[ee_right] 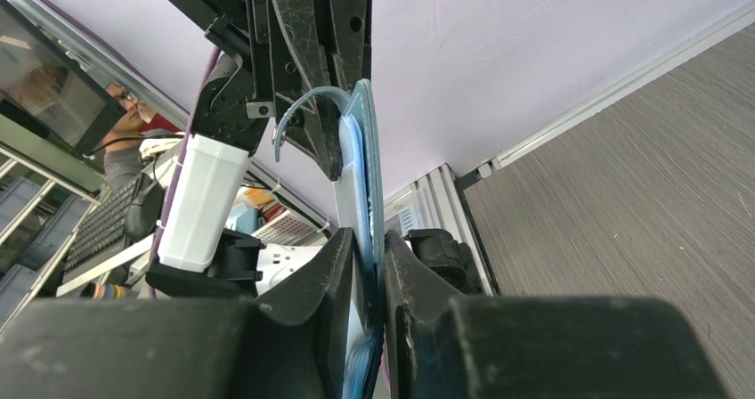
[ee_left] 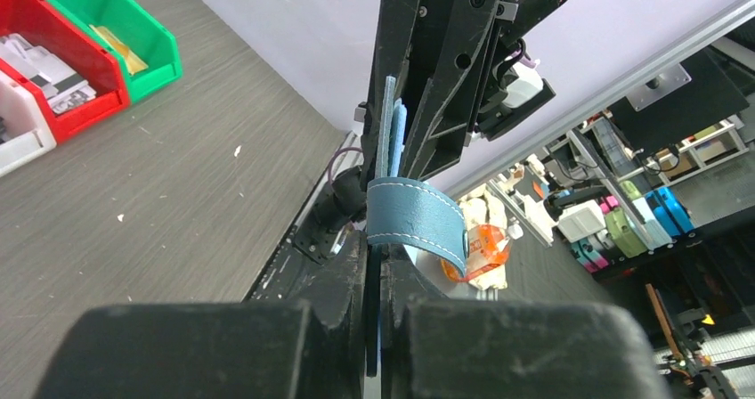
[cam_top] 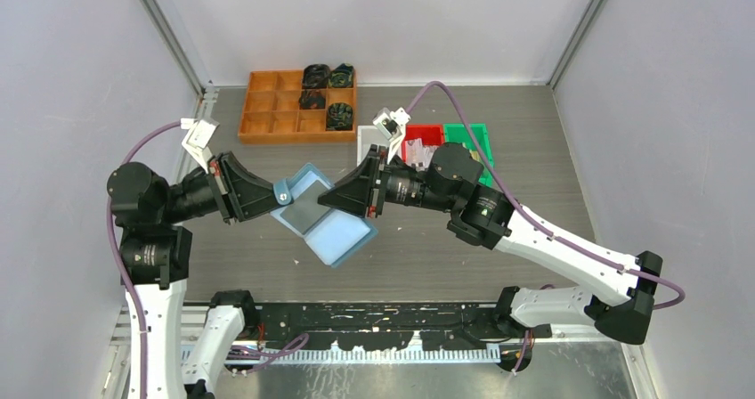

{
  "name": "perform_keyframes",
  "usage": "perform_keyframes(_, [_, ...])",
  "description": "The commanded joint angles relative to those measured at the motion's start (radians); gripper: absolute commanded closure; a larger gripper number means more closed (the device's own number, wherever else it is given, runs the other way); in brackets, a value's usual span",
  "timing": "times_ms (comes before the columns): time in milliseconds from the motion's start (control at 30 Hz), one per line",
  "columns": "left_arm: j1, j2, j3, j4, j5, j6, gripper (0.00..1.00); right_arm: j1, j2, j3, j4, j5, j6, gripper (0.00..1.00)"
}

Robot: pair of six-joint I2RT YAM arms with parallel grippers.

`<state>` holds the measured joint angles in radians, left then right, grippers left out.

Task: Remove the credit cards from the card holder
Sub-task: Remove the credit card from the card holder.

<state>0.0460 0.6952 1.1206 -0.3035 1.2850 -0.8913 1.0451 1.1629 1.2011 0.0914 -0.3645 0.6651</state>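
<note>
You have one light blue soft folding card holder (cam_top: pixel 336 232), one dark grey flat card (cam_top: pixel 305 210) showing on it, one orange compartment tray (cam_top: pixel 263 125), four black objects (cam_top: pixel 339 116) inside it, and three plastic bins: a red bin (cam_top: pixel 426 136), a green bin (cam_top: pixel 468 135) and a white bin (cam_top: pixel 366 137).

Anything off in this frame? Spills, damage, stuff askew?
Nothing spilled or damaged. Only oddity: the light blue soft folding card holder is skewed, pinched from both sides by the left gripper and right gripper, with a dark grey flat card showing inside.

Top external view: high behind the arm bases (cam_top: pixel 525 308), looking down on the surface (cam_top: pixel 534 150). Wrist views: close, well above the surface, facing each other; all three share the card holder (cam_top: pixel 343 234)
</note>
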Motion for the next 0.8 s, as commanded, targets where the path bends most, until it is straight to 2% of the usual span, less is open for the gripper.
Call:
perform_keyframes(0, [0.002, -0.003, 0.011, 0.082, -0.005, -0.050, 0.99, 0.004, -0.021, 0.003, 0.057, -0.048, 0.004, 0.76])
perform_keyframes(233, [0.002, 0.022, -0.001, 0.182, -0.018, -0.211, 1.00, 0.006, -0.032, -0.012, 0.063, -0.061, -0.001, 0.76])
perform_keyframes(600, [0.002, 0.013, -0.002, 0.149, -0.019, -0.229, 0.96, 0.006, -0.029, -0.001, 0.060, -0.061, -0.008, 0.79])
perform_keyframes(767, [0.003, 0.017, -0.002, 0.150, -0.013, -0.252, 0.90, 0.006, -0.035, -0.008, 0.059, -0.049, -0.009, 0.83])
